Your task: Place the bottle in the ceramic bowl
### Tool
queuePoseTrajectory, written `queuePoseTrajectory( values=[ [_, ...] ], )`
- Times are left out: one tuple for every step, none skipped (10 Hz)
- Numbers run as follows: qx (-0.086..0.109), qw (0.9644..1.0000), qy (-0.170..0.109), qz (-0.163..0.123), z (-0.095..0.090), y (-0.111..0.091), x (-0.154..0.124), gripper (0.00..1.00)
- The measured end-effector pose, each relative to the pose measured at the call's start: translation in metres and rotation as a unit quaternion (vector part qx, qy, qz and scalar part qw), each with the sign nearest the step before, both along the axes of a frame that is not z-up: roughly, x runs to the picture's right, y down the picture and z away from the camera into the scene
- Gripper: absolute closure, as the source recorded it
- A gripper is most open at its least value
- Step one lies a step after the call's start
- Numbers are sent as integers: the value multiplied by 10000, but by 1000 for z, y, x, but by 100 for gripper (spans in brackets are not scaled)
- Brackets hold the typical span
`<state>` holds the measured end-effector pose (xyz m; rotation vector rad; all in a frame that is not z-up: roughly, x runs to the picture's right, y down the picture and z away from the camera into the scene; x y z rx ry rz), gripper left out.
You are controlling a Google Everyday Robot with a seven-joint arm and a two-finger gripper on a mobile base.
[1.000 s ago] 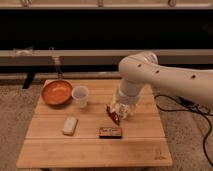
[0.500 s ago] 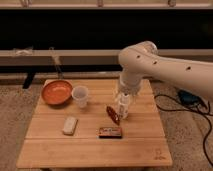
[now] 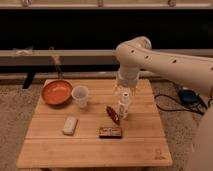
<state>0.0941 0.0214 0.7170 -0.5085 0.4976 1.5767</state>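
The bottle (image 3: 124, 106), slim and whitish with a reddish label band, stands upright on the wooden table (image 3: 95, 150), right of centre. My gripper (image 3: 124, 91) hangs straight down from the white arm, right over the bottle's cap and at its top. The ceramic bowl (image 3: 56, 92), orange-terracotta and shallow, sits at the table's far left corner, well to the left of the gripper, and looks empty.
A translucent white cup (image 3: 80, 96) stands just right of the bowl. A dark red oblong item (image 3: 113, 114) lies beside the bottle. A flat brown bar (image 3: 110, 132) and a pale oblong item (image 3: 70, 125) lie nearer the front. A cable (image 3: 167, 102) trails on the floor at right.
The arm has shifted slightly toward the table's far side, so more of the bottle shows below the gripper. The bottle's foot stays at about the same spot on the table.
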Motion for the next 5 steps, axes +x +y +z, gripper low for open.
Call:
queuePoseTrajectory(
  values=[
    [21,10000,58,-6,7,-2,3,35],
    [14,9999,105,22,14,-3,6,35],
    [-5,9999,161,35,23,-3,9,35],
    [-16,9998,211,41,28,-1,12,35],
    [-54,9996,257,72,33,1,15,35]
  ],
)
